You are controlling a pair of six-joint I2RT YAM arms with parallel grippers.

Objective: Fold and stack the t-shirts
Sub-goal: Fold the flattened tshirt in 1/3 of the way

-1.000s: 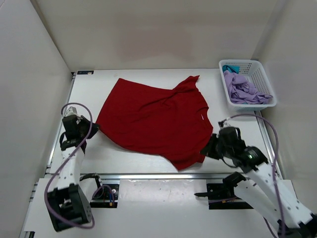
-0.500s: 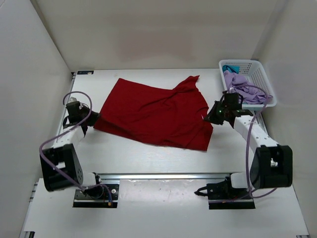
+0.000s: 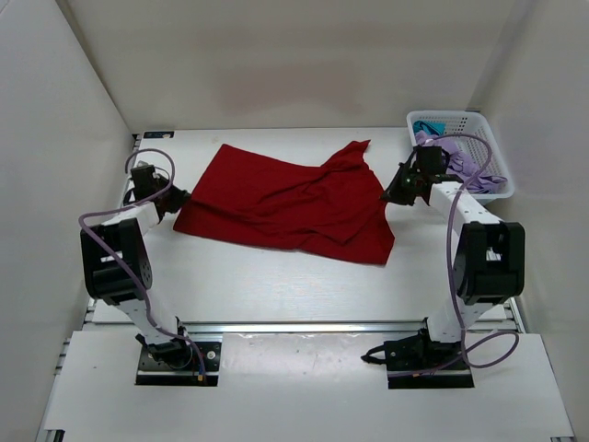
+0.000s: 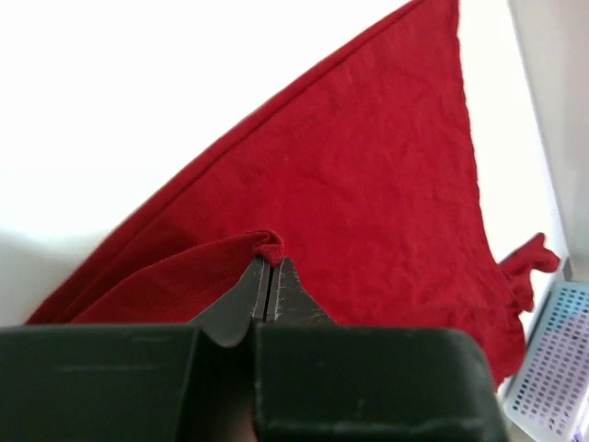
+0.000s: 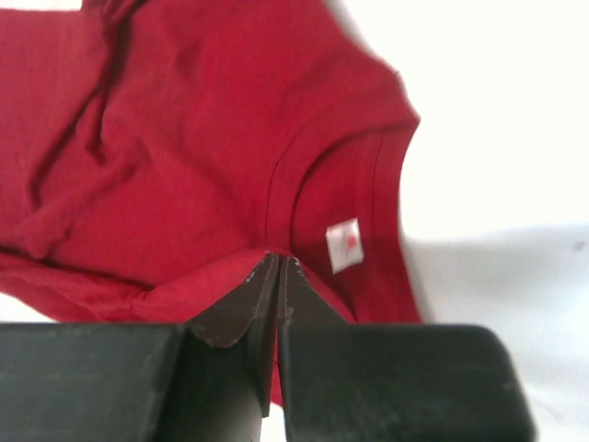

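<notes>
Grippers [image 3: 177,198] [image 3: 391,191] farther back with red t-shirt's [image 3: 276,198] edge

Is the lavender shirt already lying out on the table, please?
No, the lavender shirt is bunched up inside the white basket at the far right corner.

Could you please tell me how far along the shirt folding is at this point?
Done: nothing stacked yet. In hand: the left gripper and right gripper each pinch the dark red shirt, spread on the table, apparently mid-fold. Left: the lavender shirt and teal shirt lie crumpled in the basket.
</notes>
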